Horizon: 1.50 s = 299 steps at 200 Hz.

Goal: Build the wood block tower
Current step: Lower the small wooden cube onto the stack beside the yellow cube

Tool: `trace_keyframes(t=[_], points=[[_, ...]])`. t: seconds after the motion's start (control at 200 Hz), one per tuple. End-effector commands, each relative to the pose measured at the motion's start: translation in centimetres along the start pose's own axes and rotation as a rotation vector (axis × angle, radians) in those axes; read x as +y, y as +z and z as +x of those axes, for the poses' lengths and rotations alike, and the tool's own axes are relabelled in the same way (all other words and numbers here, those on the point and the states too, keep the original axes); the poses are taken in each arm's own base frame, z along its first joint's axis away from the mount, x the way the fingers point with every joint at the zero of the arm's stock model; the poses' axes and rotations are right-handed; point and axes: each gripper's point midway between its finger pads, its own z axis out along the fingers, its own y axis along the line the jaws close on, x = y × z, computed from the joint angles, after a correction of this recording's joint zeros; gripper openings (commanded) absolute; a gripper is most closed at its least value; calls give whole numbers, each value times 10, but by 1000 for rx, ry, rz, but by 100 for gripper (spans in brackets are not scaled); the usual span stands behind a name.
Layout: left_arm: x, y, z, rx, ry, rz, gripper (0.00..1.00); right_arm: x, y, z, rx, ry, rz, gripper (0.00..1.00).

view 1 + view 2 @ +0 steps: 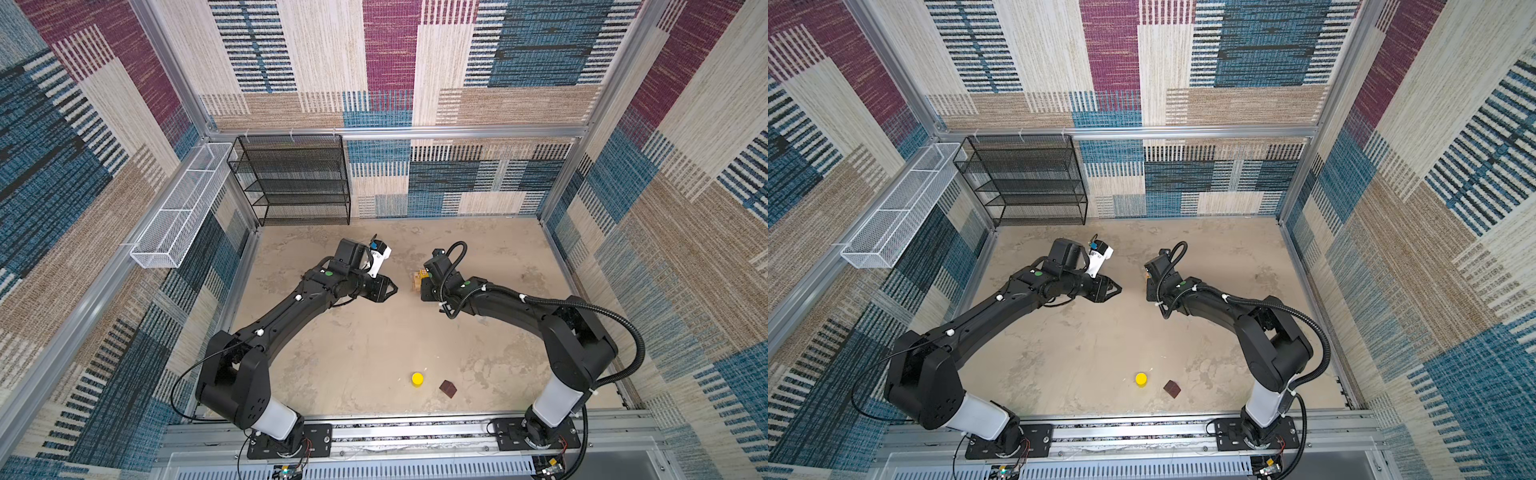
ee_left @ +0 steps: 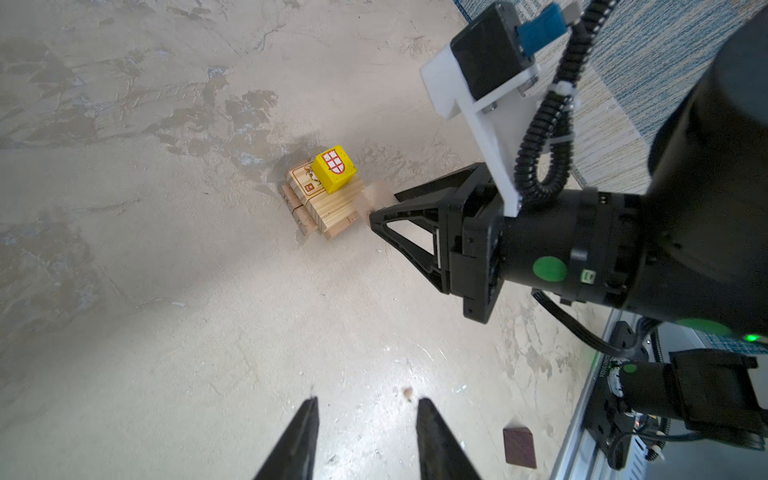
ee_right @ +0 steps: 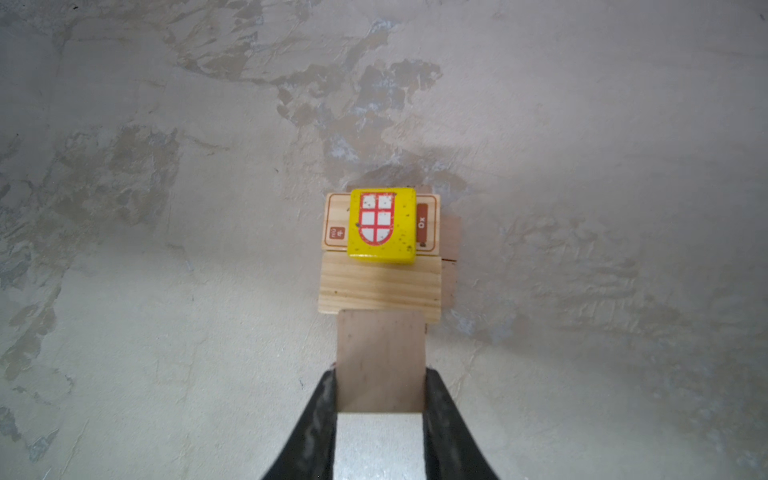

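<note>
Table surface point(image 1: 353, 353): matt, rough, mottled beige, plaster-like.
Walls point(image 1: 324, 62): woven cloth, coarse ribbed weave.
Frame rails point(image 1: 457, 134): bare metal, dull sheen.
Shelf rack point(image 1: 291, 183): black wire mesh, matt.
Basket point(image 1: 174, 220): white-coated wire mesh.
Plain plank point(image 3: 379, 286): unfinished pale wood, strong grain.
Printed plank point(image 3: 334, 220): smooth wood, brown print.
Yellow cube point(image 3: 382, 224): glossy paint, dark specks.
Tan cube point(image 3: 380, 353): bare wood, smooth, matt.
Yellow cylinder point(image 1: 417, 379): smooth yellow paint.
Brown block point(image 2: 518, 446): dark-stained wood, grain visible.
Right gripper point(image 3: 380, 374): matt black plastic.

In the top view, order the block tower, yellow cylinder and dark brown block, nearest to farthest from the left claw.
1. wood block tower, just right of the left claw.
2. yellow cylinder, near the front.
3. dark brown block, right of the cylinder.
</note>
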Motion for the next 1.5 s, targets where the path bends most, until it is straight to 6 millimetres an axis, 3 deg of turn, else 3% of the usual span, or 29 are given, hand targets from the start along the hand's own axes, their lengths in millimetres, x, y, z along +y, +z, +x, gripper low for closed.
trace_keyframes(t=[0.0, 1.137, 1.493], points=[[0, -4, -4, -11, 26, -10, 43, 0, 3, -4, -10, -11, 19, 3], [2, -3, -3, -3, 29, -23, 43, -2, 16, -4, -2, -30, 49, 10], [3, -3, -2, -1, 32, -26, 43, -3, 18, -5, -5, -30, 59, 17]])
